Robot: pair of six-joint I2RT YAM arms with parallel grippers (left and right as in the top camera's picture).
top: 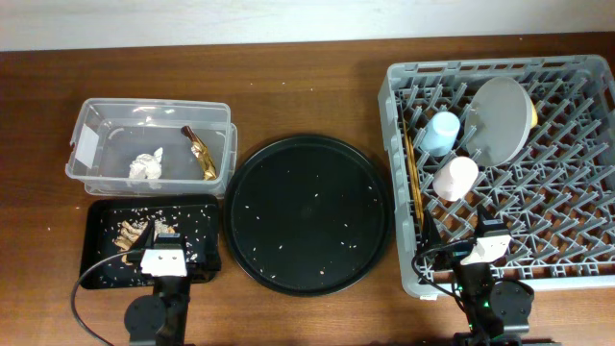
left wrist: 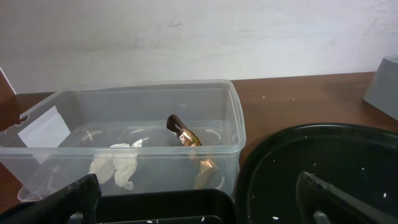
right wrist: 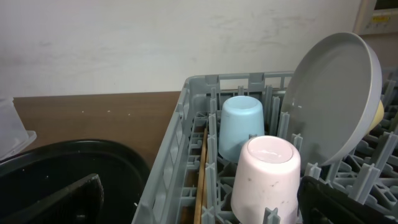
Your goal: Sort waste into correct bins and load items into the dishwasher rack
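Note:
The clear tub [top: 96, 123] holds the white tissue [top: 146, 165] and the gold-brown foil wrapper [top: 200, 152]. They also show in the left wrist view: tub [left wrist: 143, 106], tissue [left wrist: 118, 163], wrapper [left wrist: 189, 140]. Food scraps [top: 133, 234] lie in the small black tray [top: 101, 252]. The grey rack [top: 577, 259] holds the blue cup [top: 442, 133], pink cup [top: 455, 178], plate [top: 498, 120], yellow bowl [top: 531, 113] and chopsticks [top: 414, 178]. My left gripper [top: 163, 256] is open and empty over the small tray's front. My right gripper [top: 485, 246] is open and empty at the rack's front left, short of the pink cup [right wrist: 267, 174].
The large round black tray [top: 307, 211] with pale crumbs lies between the bins and the rack, and shows in both wrist views [left wrist: 311, 162] [right wrist: 62, 168]. Arm bases and cables sit at the table's front edge. A pale wall stands behind the table.

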